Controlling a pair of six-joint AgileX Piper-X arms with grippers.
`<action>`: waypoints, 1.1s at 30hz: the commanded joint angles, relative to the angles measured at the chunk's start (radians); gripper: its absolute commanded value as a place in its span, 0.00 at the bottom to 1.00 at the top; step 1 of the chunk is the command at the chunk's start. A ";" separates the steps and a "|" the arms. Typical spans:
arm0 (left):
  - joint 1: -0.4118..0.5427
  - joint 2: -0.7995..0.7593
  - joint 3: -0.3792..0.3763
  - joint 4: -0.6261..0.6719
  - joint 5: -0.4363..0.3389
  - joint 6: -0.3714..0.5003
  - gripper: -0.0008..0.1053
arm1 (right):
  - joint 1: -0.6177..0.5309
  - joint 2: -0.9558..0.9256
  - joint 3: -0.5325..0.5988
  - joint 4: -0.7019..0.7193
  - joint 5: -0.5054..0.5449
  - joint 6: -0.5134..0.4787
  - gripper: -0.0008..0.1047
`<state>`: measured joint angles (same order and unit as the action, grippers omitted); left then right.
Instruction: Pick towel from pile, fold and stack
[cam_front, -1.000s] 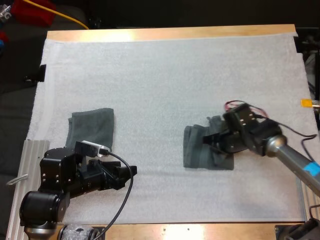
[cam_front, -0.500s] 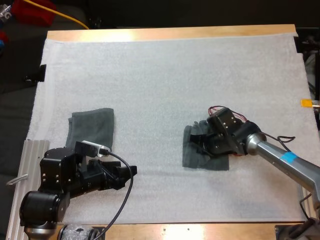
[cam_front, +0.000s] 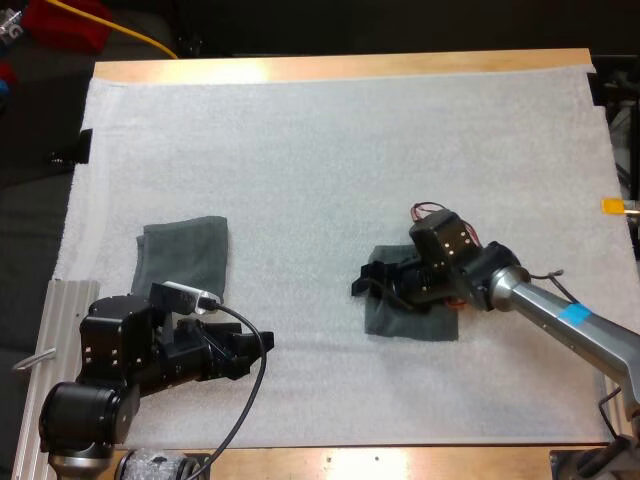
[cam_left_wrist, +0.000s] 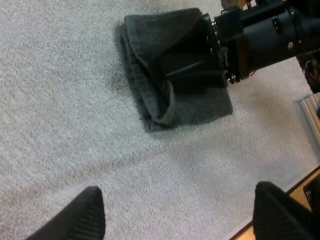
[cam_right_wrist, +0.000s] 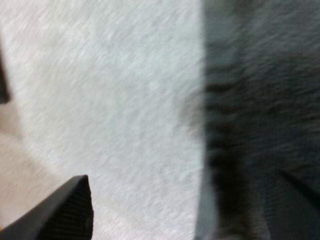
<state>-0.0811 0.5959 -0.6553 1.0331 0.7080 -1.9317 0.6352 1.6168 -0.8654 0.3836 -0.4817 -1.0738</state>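
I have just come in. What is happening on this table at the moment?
The right pincer, open, is low over the left edge of a roughly folded towel at the middle right of the white mat. It holds nothing. The left pincer, also open, hangs above the mat near the front. A flat towel, also folded, lies just beyond the left arm.

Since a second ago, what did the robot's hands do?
The right hand slid left across the towel to its left edge, and the towel looks flatter now. The left hand and the other towel stayed put.
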 joint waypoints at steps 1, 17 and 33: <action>-0.003 -0.004 -0.005 -0.007 0.008 0.002 0.58 | 0.016 -0.004 -0.008 -0.014 -0.018 0.001 0.67; -0.003 -0.004 -0.005 -0.007 0.008 0.002 0.58 | 0.069 -0.011 -0.008 -0.018 0.008 0.023 0.67; -0.003 -0.004 -0.005 -0.007 0.008 0.004 0.58 | 0.069 -0.267 -0.008 0.228 0.233 -0.092 0.67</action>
<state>-0.0811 0.5959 -0.6553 1.0331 0.7080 -1.9317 0.7031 1.3653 -0.8654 0.5971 -0.2588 -1.1472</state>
